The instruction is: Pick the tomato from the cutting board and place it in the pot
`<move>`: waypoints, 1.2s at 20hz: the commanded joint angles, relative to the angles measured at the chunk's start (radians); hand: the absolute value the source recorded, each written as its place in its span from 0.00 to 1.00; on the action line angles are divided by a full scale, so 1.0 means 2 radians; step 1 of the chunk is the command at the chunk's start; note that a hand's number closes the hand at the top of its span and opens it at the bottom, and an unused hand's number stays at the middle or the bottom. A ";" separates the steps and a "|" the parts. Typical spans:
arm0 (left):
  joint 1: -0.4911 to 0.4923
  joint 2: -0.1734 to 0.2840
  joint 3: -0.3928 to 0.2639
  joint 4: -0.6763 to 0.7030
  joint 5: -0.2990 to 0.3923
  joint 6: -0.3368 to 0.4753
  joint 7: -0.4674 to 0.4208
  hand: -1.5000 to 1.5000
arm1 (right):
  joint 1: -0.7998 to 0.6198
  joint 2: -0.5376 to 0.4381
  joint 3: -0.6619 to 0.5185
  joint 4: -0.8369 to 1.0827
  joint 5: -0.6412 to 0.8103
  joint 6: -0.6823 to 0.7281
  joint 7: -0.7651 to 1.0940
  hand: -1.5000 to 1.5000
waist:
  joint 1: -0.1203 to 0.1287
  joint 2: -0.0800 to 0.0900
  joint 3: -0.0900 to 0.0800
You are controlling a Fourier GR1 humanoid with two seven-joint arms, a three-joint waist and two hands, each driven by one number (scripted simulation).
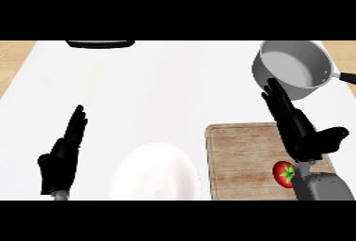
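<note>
Head view of the counter, pick not yet made: tomato on the cutting board, pot holding nothing visible.

From left to right: the left hand (62, 155) rests near the view's left edge, fingers straight and holding nothing; a white plate (156, 173) lies at lower centre, with a dark object (100, 44) partly cut off at the far edge above; the wooden cutting board (243, 150) sits just right of the plate; the right hand (295, 127) hangs over the board's right side, fingers extended toward the pot, thumb spread, grasping nothing; the tomato (284, 173) lies at the board's near right corner, beside the right wrist; the grey pot (295, 66) stands beyond the board. Judged from this, grasp, lift, carry and release all remain.
</note>
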 commanded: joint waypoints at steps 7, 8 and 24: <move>0.005 0.070 0.063 0.062 -0.006 -0.018 0.056 0.50 | 0.059 -0.153 -0.024 -0.009 0.234 -0.095 0.026 1.00 | -0.018 0.008 -0.014; 0.013 0.074 0.076 0.076 0.001 -0.013 0.072 0.50 | 0.071 -0.091 -0.082 -0.027 0.224 -0.200 0.013 1.00 | -0.041 -0.001 -0.001; -0.047 0.078 0.070 0.096 -0.005 -0.044 0.134 0.50 | 0.293 -0.009 0.049 -0.262 0.609 -0.162 0.253 0.00 | -0.005 0.003 0.001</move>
